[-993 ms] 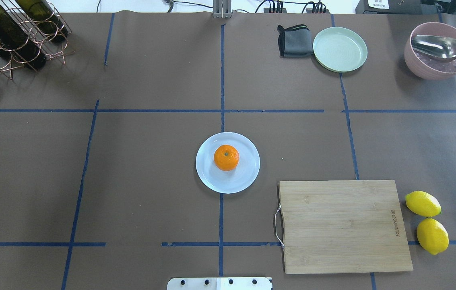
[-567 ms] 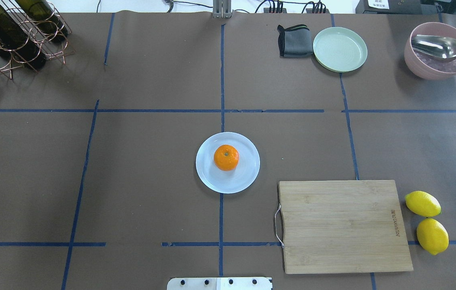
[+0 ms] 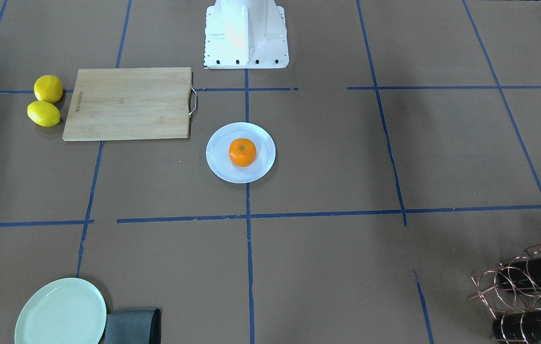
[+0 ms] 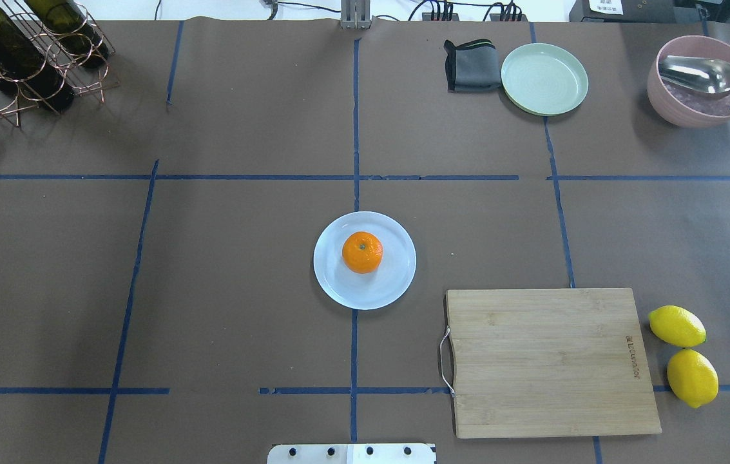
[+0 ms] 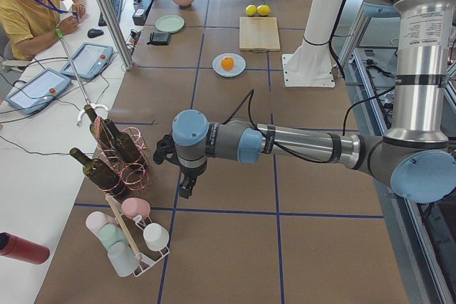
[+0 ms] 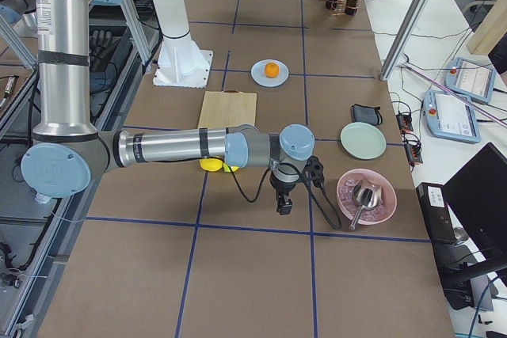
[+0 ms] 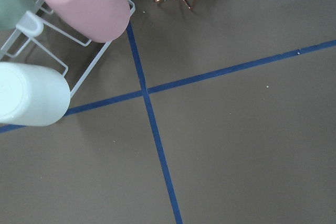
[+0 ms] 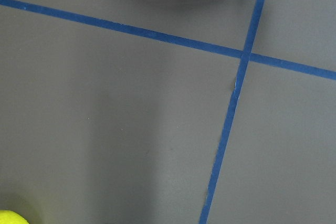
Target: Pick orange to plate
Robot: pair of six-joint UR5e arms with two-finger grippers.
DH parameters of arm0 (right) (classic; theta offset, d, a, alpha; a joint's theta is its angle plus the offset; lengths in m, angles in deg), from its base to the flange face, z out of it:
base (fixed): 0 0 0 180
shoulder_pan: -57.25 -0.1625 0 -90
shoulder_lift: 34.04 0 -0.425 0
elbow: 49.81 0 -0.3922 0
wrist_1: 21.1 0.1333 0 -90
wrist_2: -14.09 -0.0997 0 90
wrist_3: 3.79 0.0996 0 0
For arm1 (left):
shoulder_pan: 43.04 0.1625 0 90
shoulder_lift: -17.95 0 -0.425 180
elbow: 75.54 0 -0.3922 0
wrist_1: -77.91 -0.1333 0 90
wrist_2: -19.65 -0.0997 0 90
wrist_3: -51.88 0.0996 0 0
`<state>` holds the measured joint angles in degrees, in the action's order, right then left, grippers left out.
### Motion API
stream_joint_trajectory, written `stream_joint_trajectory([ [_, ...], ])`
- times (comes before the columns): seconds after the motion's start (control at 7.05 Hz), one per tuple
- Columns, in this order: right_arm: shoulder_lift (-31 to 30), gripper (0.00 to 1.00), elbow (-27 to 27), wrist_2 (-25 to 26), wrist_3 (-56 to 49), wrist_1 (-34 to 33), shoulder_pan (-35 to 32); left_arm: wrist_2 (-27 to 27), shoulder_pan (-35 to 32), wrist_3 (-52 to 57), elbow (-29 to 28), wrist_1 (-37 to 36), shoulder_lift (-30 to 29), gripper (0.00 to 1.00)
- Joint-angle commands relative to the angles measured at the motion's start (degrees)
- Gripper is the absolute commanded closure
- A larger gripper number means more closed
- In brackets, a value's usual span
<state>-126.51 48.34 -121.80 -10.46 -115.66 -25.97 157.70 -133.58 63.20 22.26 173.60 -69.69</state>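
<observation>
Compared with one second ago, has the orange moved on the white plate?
No. In the overhead view the orange sits at the same spot on the plate, which straddles the same blue tape line as before.

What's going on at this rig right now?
Nothing is being handled. The orange sits on the white plate mid-table, so the placement looks done. The left gripper hangs near the bottle rack, the right gripper near the pink bowl, both far from the plate; open or shut, I cannot tell.
</observation>
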Motion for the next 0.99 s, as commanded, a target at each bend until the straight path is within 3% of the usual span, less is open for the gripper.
stream_joint_trajectory([
  [0.0, -0.1, 0.00, -0.2, -1.3, 0.0, 0.1, -0.2, -0.2, 0.1, 0.0, 0.4, 0.8, 0.2, 0.00],
  [0.85, 0.0, 0.00, 1.5, -0.9, 0.3, 0.2, -1.2, -0.3, 1.4, -0.7, -0.3, 0.5, 1.2, 0.00],
])
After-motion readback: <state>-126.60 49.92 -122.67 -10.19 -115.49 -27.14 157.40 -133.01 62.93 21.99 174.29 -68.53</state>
